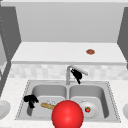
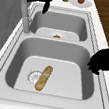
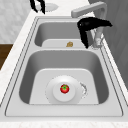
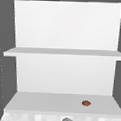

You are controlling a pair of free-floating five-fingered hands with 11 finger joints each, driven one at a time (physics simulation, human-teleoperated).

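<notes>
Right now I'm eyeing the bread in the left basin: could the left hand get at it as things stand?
Probably yes. The left hand hovers at the left basin's outer rim, and the bread lies uncovered on the basin floor across the drain, with nothing between them. The right hand is up by the faucet.

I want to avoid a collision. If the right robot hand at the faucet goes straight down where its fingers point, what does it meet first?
Probably the bare floor of the right basin, behind the plate; depth is unclear. The right robot hand hangs beside the faucet.

No text, label, brand, number or sign is showing legibly anywhere in these views; every surface is appearing plain.
</notes>
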